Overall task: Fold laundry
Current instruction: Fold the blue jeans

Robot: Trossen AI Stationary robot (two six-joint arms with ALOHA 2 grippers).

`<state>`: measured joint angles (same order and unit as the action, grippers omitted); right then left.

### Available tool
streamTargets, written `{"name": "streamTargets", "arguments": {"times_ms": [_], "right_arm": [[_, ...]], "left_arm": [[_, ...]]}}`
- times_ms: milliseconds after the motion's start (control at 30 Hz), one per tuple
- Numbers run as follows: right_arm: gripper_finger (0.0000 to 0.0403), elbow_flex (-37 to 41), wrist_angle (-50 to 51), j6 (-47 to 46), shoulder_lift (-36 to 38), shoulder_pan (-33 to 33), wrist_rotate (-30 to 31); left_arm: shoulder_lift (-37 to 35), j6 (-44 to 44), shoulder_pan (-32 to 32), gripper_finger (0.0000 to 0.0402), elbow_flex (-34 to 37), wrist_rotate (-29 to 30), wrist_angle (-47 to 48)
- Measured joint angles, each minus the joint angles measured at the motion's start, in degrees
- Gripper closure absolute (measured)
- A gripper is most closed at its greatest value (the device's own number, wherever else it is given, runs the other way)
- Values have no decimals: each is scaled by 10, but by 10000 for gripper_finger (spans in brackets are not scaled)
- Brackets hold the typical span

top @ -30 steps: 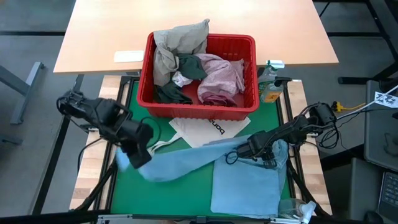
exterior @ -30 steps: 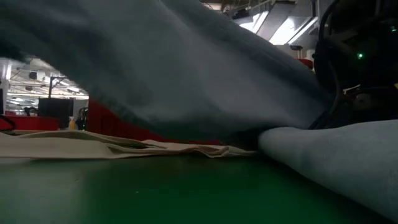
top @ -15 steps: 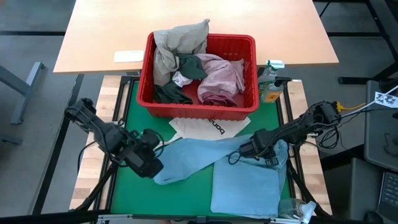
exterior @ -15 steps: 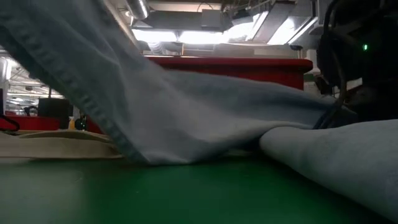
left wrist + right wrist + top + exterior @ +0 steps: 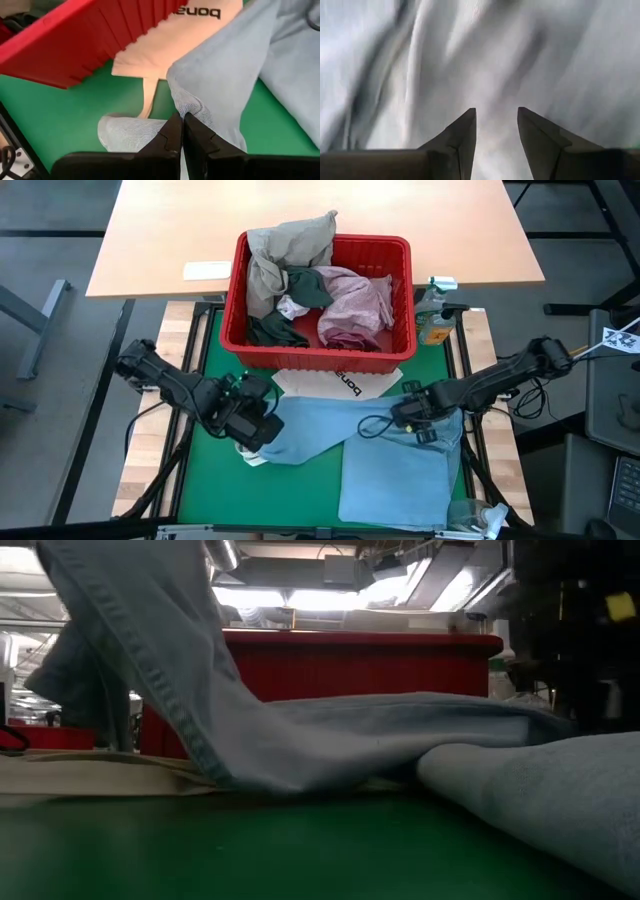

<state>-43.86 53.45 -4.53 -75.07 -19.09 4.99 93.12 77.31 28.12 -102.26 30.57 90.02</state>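
A light blue garment (image 5: 395, 465) lies on the green mat, with one long part (image 5: 315, 430) stretching toward the table's left. My left gripper (image 5: 255, 427) is at that part's left end, shut on the cloth (image 5: 182, 114). My right gripper (image 5: 415, 415) is open, low over the garment's upper right area (image 5: 496, 120). In the low view the blue cloth (image 5: 300, 740) rises to the upper left. The other garments, beige (image 5: 290, 240), dark grey-green (image 5: 305, 285), pink (image 5: 355, 305) and a small white piece (image 5: 290, 308), lie in the red basket. My left gripper pinches a raised ridge of the blue cloth (image 5: 189, 106) between its two shut fingers, near the long part's left end. That end is lifted off the mat and the cloth falls slack to the mat (image 5: 330, 755). My right gripper's open fingers (image 5: 462, 132) are close over the cloth; whether they touch it I cannot tell.
The red slotted basket (image 5: 320, 355) stands at the mat's far side. A white tote bag with black lettering (image 5: 340, 385) lies flat just in front of it, partly under the blue cloth. A spray bottle (image 5: 435, 315) stands right of the basket. Bare green mat (image 5: 280, 500) shows at the near left.
My left gripper has moved toward the table's right and come down, carrying the cloth's end with it. The long blue part, stretched out and raised a second ago, has sunk and gone slack, bunching toward the garment's body. The body by my right gripper has stayed put.
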Motion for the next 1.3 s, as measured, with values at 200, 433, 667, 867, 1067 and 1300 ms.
{"name": "streamTargets", "arguments": {"times_ms": [200, 433, 667, 867, 1067, 1300], "right_arm": [[258, -1, -104, 0, -11, 8, 109], [258, -1, -137, -33, -45, 70, 190], [258, -1, -148, -57, -63, 127, 192], [258, -1, -146, -60, -49, 131, 164], [258, -1, -146, -59, -21, 131, 77], [258, -1, -148, -58, 4, 131, 3]], "left_arm": [[0, -14, -23, 401, 0, -1, 0], [0, -14, -26, 401, 45, -1, -1], [0, -11, -34, 401, 167, 1, -1], [0, -10, -55, 401, 267, -4, 0], [0, -13, -70, 401, 333, -36, 0], [0, -13, -74, 401, 377, -45, 0]]}}
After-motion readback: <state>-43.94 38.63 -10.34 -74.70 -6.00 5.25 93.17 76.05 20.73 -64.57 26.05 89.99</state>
